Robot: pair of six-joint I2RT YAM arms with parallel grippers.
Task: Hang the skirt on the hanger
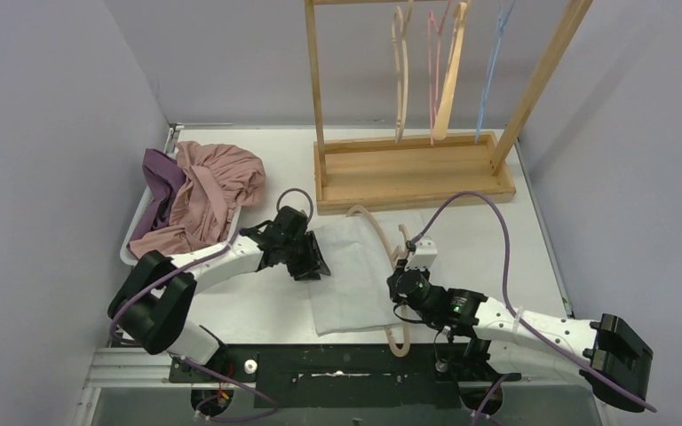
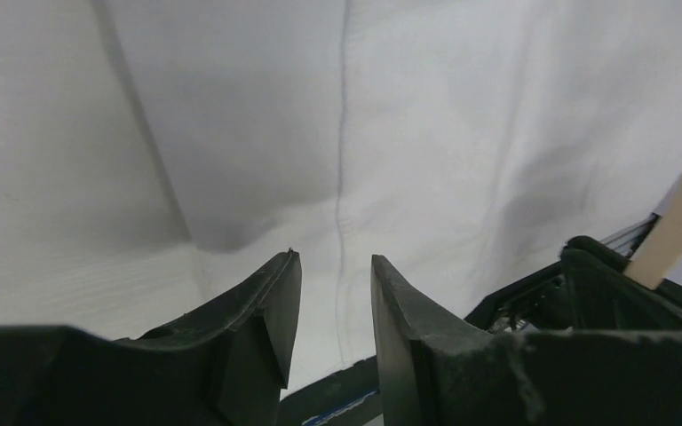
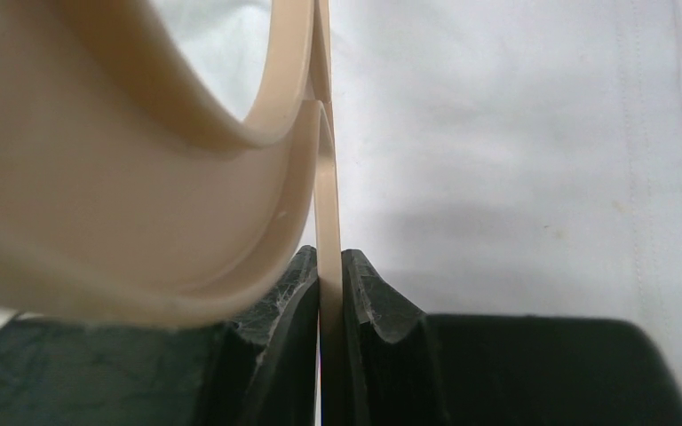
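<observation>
1. The white table fills the middle of the frame.
2. A white skirt lies flat at its centre.
3. A wooden rack stands on its base at upper centre.
4. A white bin at the left edge holds pink and purple clothes.

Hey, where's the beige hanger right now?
In the top view, the hanger lies mid-table along the right edge of the white skirt, clamped in the right gripper, just in front of the wooden rack.
</observation>
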